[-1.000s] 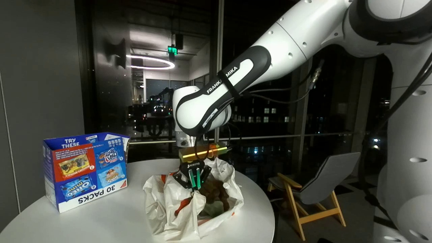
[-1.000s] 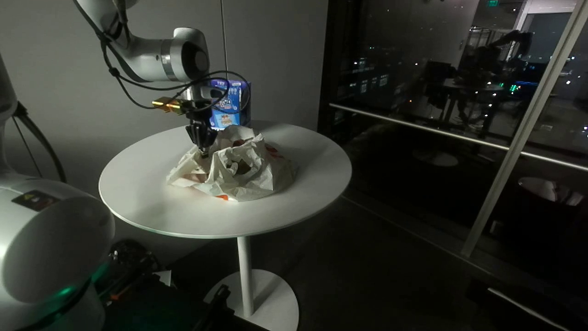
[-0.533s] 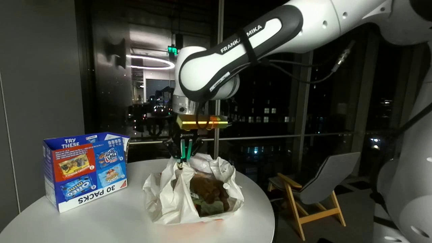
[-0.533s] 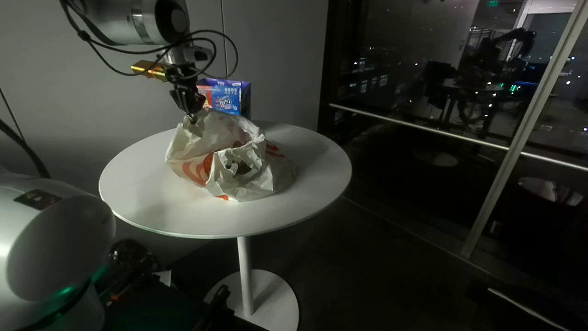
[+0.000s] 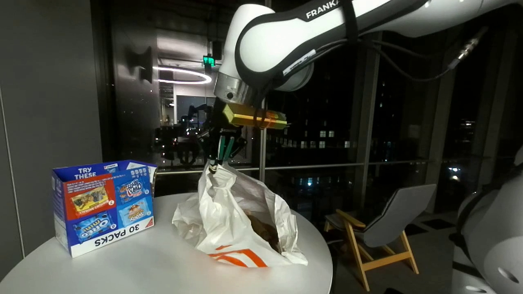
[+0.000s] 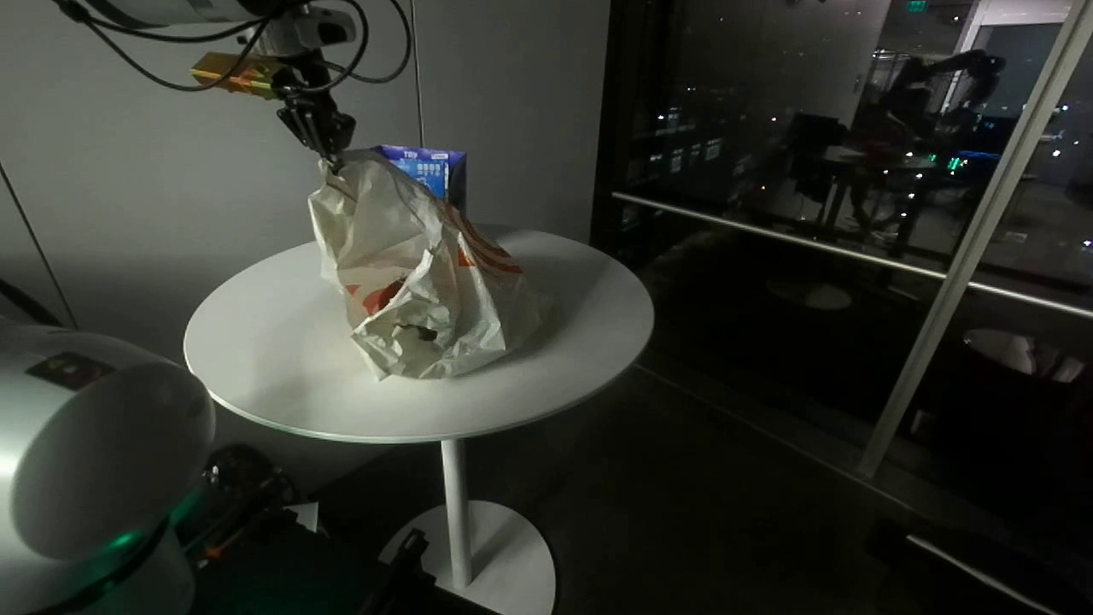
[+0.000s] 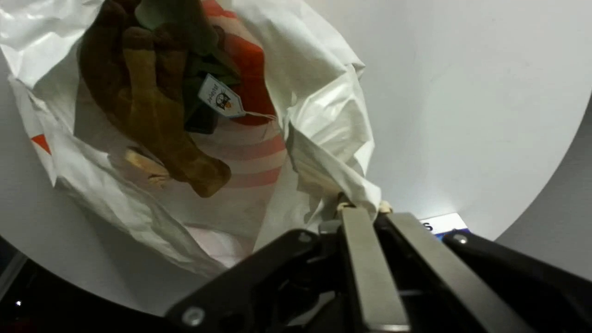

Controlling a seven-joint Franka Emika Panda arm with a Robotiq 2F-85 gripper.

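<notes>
The pincer (image 7: pixel 365 208) is clamped on the white bag (image 5: pixel 222 216), a thin fold of its rim caught between the tips of the fingers (image 7: pixel 372 263). The bag therefore lies directly beneath the pincer: in both exterior views the gripped rim is drawn up into a peak that touches the fingertips, while the lower part rests on the round white table (image 5: pixel 135 269). From that peak the body of the bag slopes down and spreads out, with orange print (image 5: pixel 241 256) along its side. In the wrist view most of the bag sits up and to the left of the pincer, its mouth open. Inside are a brown soft-looking thing (image 7: pixel 157 120), something green (image 7: pixel 178 21) partly behind it, and a small white tag (image 7: pixel 222 96) on a thread, all apart from the fingers. A blue snack box (image 5: pixel 132 200) lettered "30 PACKS" stands on the table near the bag, not touching it; its corner shows just past the fingertips in the wrist view. A yellow block (image 5: pixel 253 117) is mounted on the wrist above the pincer.
</notes>
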